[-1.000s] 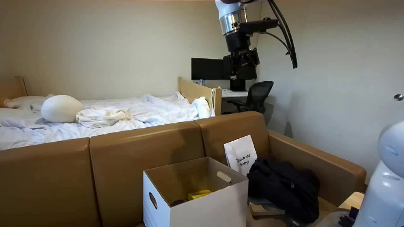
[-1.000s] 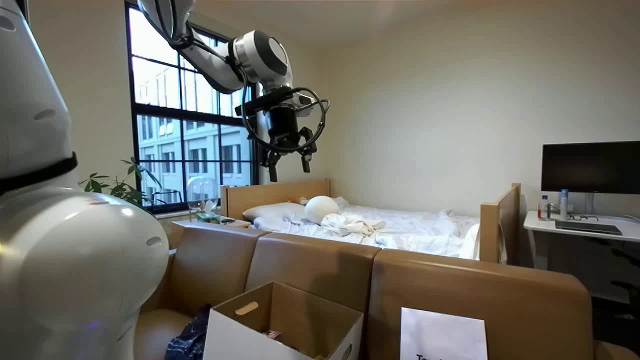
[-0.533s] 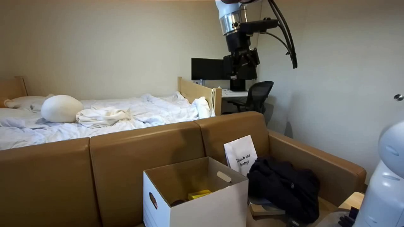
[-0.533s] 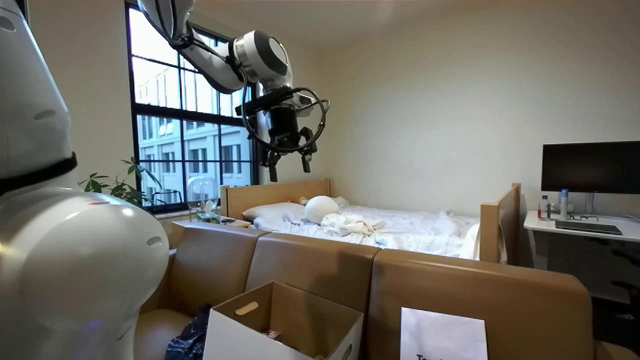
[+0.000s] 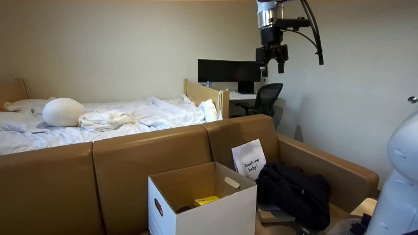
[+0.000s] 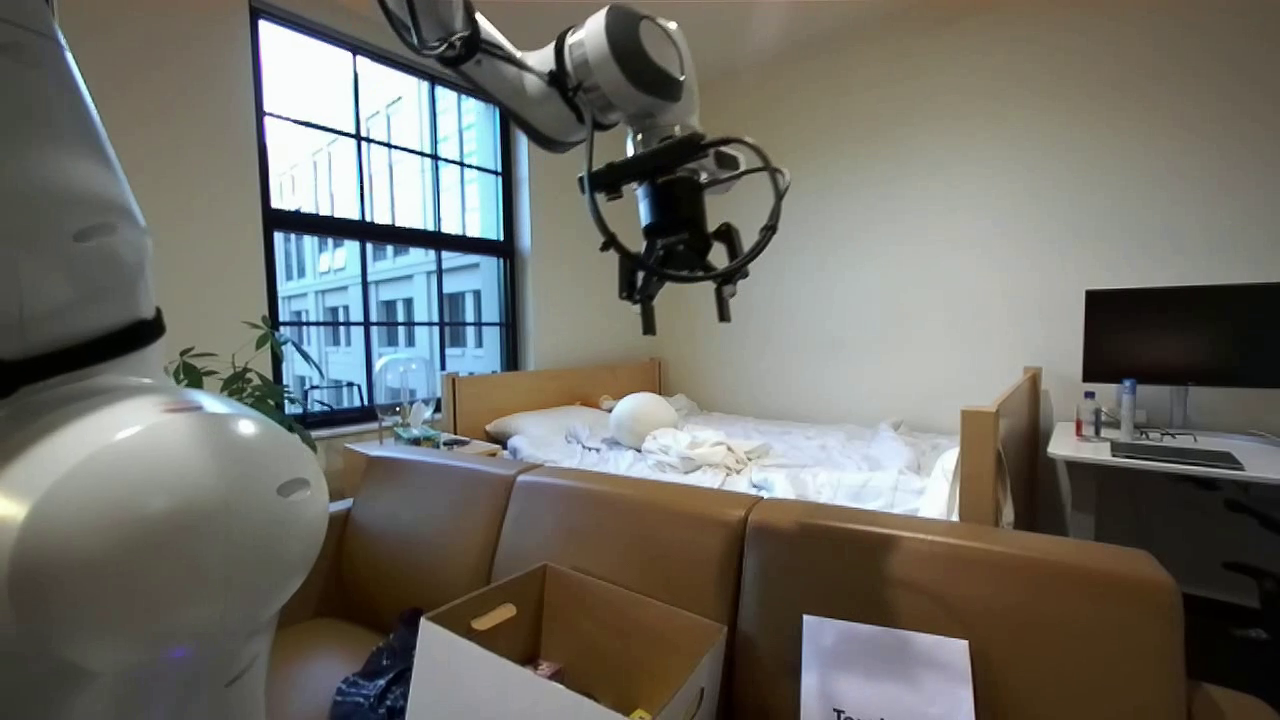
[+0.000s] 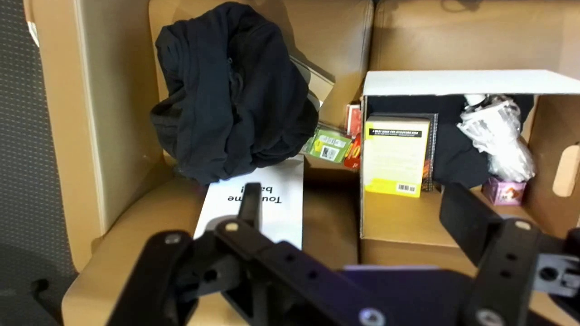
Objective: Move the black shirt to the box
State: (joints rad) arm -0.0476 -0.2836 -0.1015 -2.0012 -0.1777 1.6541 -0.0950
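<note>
A black garment lies crumpled on the couch seat, beside the box; it shows in an exterior view [image 5: 294, 192] and at the upper left of the wrist view [image 7: 235, 95]. The open-topped cardboard box, white outside and brown inside, stands on the couch in both exterior views [image 5: 215, 212] [image 6: 480, 670] and the wrist view [image 7: 466, 82]. Inside it the wrist view shows another dark cloth [image 7: 457, 140], a yellow book [image 7: 396, 154] and a plastic-wrapped item [image 7: 498, 140]. My gripper [image 5: 272, 69] [image 6: 686, 320] [image 7: 351, 194] is open, high above the couch, with nothing between its fingers.
A white sign [image 5: 249, 160] leans on the couch backrest behind the garment. A book [image 5: 276, 217] lies partly under the garment. Small green and red packets [image 7: 333, 145] lie between garment and box. The couch armrest [image 5: 329, 163] borders the garment's side. A bed stands behind the couch.
In the last half second my gripper has moved right and upward in both exterior views. Its fingers now show spread apart in both. The garment and box have not moved.
</note>
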